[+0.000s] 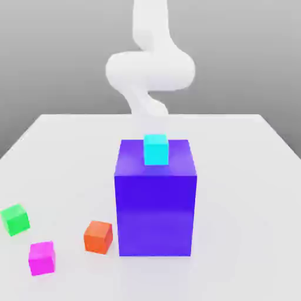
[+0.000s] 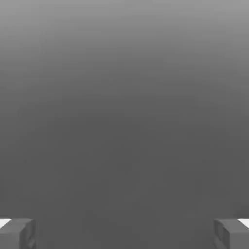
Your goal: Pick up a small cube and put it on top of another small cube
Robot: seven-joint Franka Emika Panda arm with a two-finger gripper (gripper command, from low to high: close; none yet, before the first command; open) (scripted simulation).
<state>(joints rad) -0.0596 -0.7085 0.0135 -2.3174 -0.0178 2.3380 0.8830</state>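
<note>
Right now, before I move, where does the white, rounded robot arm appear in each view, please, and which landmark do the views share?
Exterior view: upper middle, the white, rounded robot arm reaches down behind the cyan cube.
Hand view: its grey pincer, open, fingers near opposite edges.
Shared landmark: only the robot itself, by different parts.

Big blue-violet block [image 1: 156, 214] (quite boxy) upright on white table [image 1: 247, 194].

White table [image 1: 247, 200] under everything, large blue-violet block [image 1: 155, 214] upright on it, orange cube [image 1: 98, 237] just beside the block toward the exterior view's left — magenta cube [image 1: 42, 258] and green cube [image 1: 15, 220] farther from the block that way.
</note>
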